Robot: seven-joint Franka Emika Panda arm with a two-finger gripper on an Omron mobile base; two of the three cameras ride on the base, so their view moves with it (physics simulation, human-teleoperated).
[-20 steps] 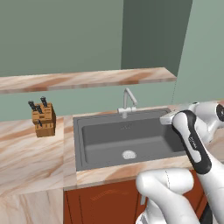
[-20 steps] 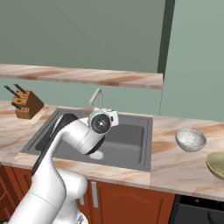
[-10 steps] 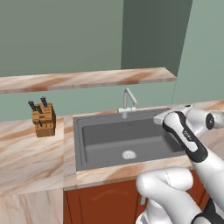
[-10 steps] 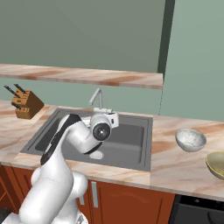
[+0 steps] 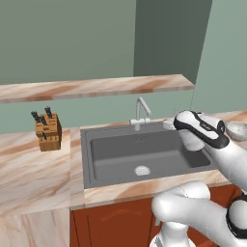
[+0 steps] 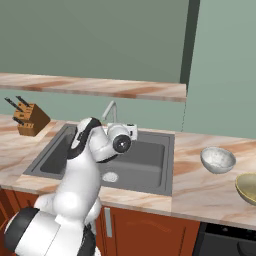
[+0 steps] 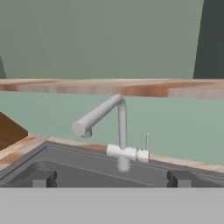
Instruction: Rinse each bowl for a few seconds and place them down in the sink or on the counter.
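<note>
A pale grey bowl (image 6: 218, 159) stands upright on the counter (image 6: 200, 192) to the right of the sink (image 6: 152, 156). An olive-gold bowl (image 6: 247, 187) sits nearer the front, cut off by the right edge of the picture. In the left base view the grey bowl (image 5: 238, 128) peeks out behind my forearm. My gripper (image 7: 111, 179) is open with nothing between its fingertips (image 7: 43, 178). It hovers over the right part of the dark basin (image 5: 116, 154) and faces the silver faucet (image 7: 119, 127), whose spout hangs over the basin. No water shows.
A wooden knife block (image 5: 47, 131) stands on the counter (image 5: 29, 169) left of the sink. A thin marbled shelf (image 5: 96, 87) runs along the wall above the faucet (image 5: 141, 112). A dark appliance top (image 6: 225, 240) lies below the counter's right end.
My forearm and hand have swung left over the sink's right side, toward the faucet. The jaws stayed open and the bowls have not moved.
</note>
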